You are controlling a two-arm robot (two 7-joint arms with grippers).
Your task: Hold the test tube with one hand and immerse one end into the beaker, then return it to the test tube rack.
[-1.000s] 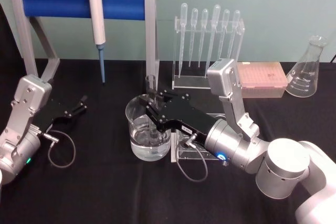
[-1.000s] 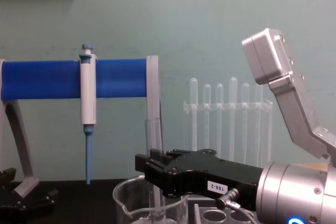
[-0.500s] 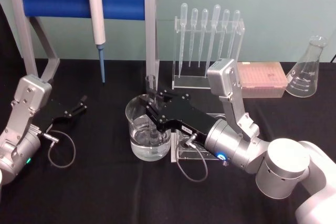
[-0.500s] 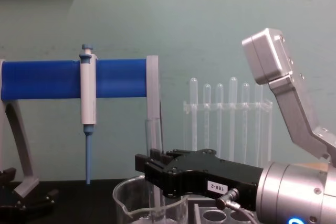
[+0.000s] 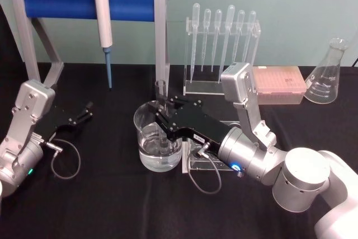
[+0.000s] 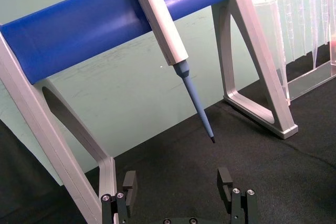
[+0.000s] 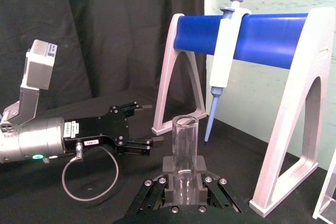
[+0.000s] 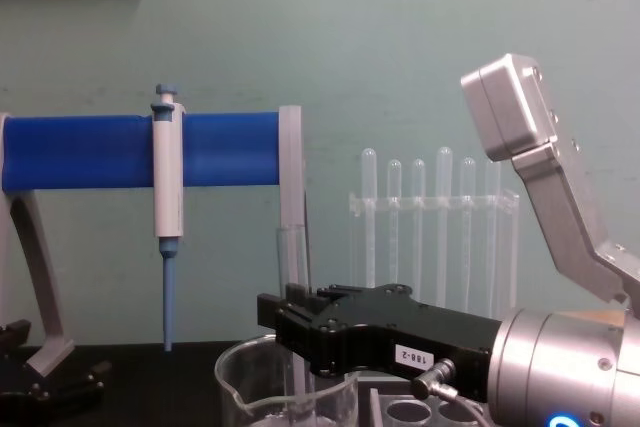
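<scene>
Desk: black cloth, lab glassware set out.
Right end effector: clamped on the test tube about mid-length, above the beaker.
Test tube: upright, lower end down in the beaker's water.
Handling: thin, slick, brittle glass, so a gentle mid-length grip seems right.
Rack: just right of the beaker.
Left end effector: fingers apart, parked far left.

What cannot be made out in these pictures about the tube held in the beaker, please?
Head view: lower end of the test tube, below the right gripper, blurred through water in the beaker; bottom contact unclear.
Chest view: the beaker's base, cut off by the bottom edge.
Head view: holes of the rack, mostly under the right arm.
Right wrist view: the part of the tube below the jaws gripping it.
Left gripper: parked left, open.
</scene>
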